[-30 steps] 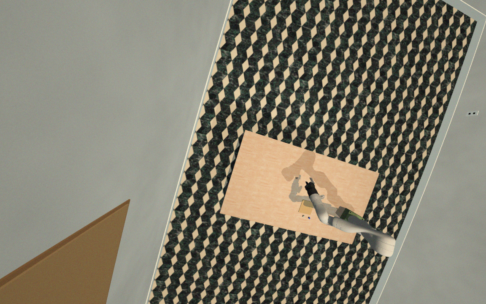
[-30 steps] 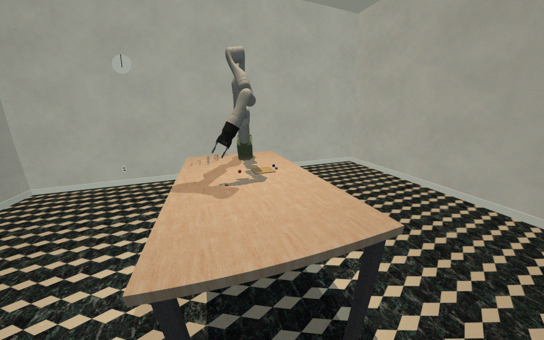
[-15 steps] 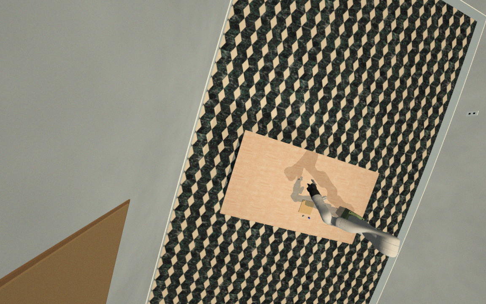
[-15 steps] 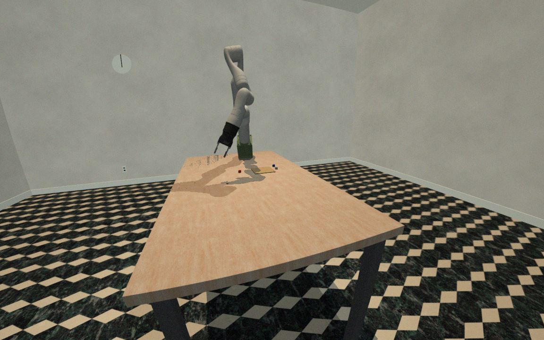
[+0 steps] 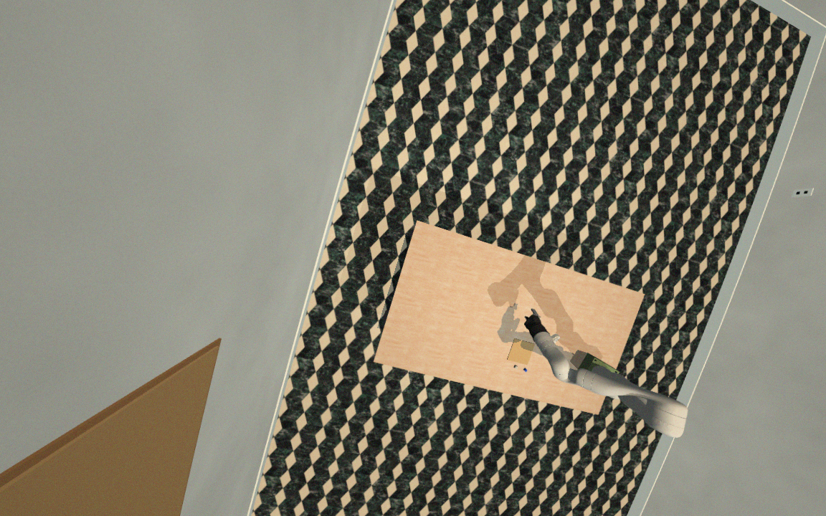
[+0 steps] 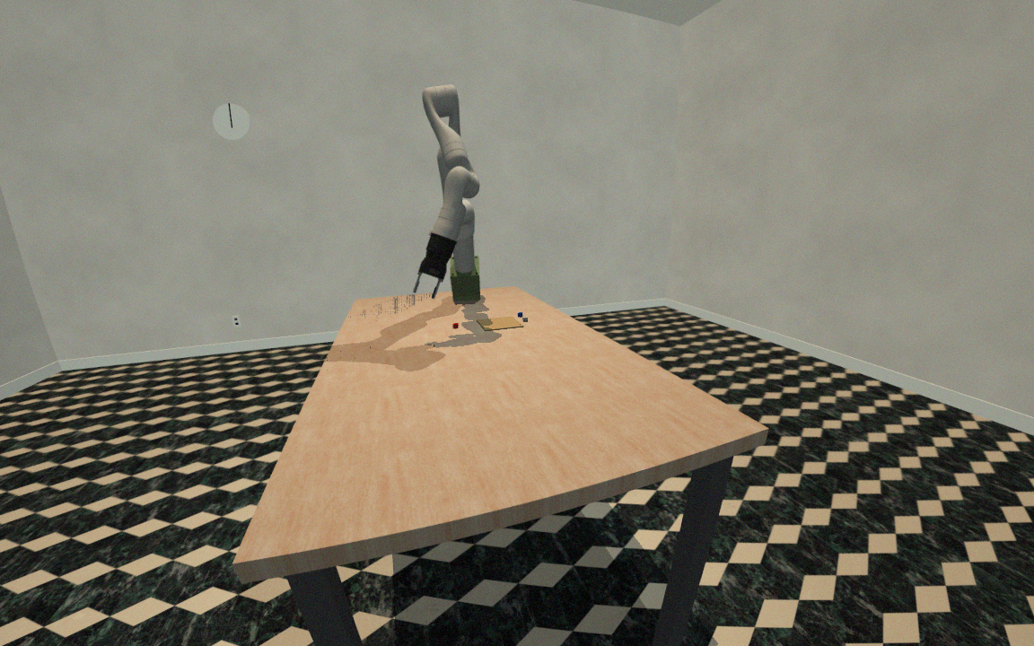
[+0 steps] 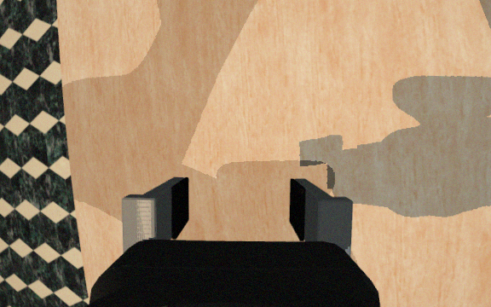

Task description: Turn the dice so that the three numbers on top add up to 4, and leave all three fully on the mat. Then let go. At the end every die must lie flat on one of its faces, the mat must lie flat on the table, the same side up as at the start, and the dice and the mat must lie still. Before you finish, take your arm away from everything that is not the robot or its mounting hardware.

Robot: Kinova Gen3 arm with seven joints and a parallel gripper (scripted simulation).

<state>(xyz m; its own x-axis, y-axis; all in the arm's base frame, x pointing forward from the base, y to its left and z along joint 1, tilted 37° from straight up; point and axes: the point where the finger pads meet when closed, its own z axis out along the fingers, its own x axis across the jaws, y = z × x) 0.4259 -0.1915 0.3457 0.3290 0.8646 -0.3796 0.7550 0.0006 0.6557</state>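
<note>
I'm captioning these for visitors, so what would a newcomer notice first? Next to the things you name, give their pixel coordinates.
Probably the floor (image 5: 551, 153) (image 6: 143, 498) (image 7: 20, 128), boldly patterned in dark and cream around the table (image 5: 448, 288) (image 6: 504, 449) (image 7: 314, 64). Next, the pale arm (image 5: 602, 380) (image 6: 453, 148), rising at the table's far end in the exterior view, its open gripper (image 5: 529, 314) (image 6: 425, 294) (image 7: 239, 199) above the wood.

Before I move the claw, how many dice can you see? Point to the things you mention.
3: the red die (image 6: 455, 325) on the table between the claw (image 5: 532, 315) (image 6: 424, 294) (image 7: 239, 209) and the mat (image 5: 520, 352) (image 6: 502, 323), the blue die (image 5: 525, 369) (image 6: 519, 315) and gray die (image 5: 515, 366) (image 6: 524, 319) beyond it.

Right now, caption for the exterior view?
Open claw above the table; red die off the mat.
</note>
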